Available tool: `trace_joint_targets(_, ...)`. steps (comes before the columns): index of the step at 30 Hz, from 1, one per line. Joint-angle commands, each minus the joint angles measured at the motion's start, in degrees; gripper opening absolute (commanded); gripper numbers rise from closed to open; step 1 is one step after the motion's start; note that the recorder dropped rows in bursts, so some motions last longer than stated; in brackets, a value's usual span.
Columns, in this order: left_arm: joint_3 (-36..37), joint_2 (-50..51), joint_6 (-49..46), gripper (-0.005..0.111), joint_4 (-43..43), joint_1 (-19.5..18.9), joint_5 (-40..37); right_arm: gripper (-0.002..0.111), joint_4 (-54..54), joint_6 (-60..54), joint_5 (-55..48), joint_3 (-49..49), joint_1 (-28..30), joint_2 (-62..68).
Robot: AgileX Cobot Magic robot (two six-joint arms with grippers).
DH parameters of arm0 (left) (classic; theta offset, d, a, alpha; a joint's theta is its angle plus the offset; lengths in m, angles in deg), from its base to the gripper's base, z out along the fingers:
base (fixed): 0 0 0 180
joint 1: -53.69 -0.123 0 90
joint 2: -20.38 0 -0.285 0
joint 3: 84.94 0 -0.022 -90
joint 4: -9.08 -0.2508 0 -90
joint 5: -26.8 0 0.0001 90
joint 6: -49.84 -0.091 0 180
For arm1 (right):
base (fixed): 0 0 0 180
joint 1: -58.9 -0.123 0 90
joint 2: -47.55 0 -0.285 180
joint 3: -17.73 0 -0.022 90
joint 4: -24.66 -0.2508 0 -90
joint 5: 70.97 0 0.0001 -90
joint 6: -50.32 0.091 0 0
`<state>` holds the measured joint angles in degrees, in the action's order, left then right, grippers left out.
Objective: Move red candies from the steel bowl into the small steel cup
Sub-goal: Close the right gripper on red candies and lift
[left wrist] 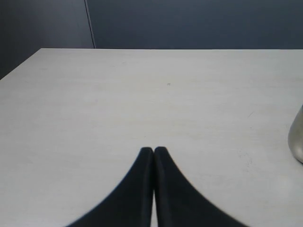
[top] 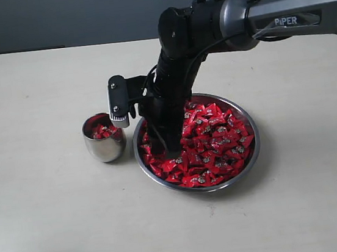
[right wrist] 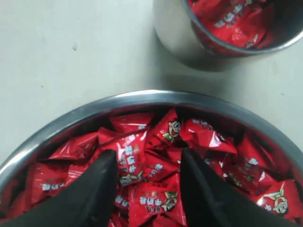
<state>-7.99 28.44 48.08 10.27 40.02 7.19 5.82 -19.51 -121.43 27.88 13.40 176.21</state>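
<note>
Exterior view looks steeply down on the whole bench [top: 52, 232]; right wrist view hangs close over the steel bowl [right wrist: 142, 97] and small steel cup [right wrist: 173, 33], both shared with it; left wrist view skims low across bench.

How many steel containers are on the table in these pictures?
2. The small steel cup stands left of the steel bowl in the exterior view, close beside it. Both hold red candies. None seems hidden.

Pale table [top: 47, 239] under steel bowl [top: 204, 188] and small steel cup [top: 103, 148]
</note>
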Motion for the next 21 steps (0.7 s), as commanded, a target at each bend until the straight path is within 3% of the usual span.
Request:
trace_joint_targets(1,0.3,-0.3,0.1,0.0,0.1,0.5,0.5,0.042,-1.2,0.0,1.0,-0.3,0.2,0.2)
trace_joint_targets(16,0.3,-0.3,0.1,0.0,0.1,0.5,0.5,0.042,-1.6,0.5,-1.3,-0.3,0.2,2.4)
trace_joint_targets(18,0.3,-0.3,0.1,0.0,0.1,0.5,0.5,0.036,-1.6,0.5,-1.5,-0.3,0.2,2.4)
trace_joint_targets(21,0.3,-0.3,0.1,0.0,0.1,0.5,0.5,0.014,-1.6,0.5,-1.5,-0.3,0.2,2.4)
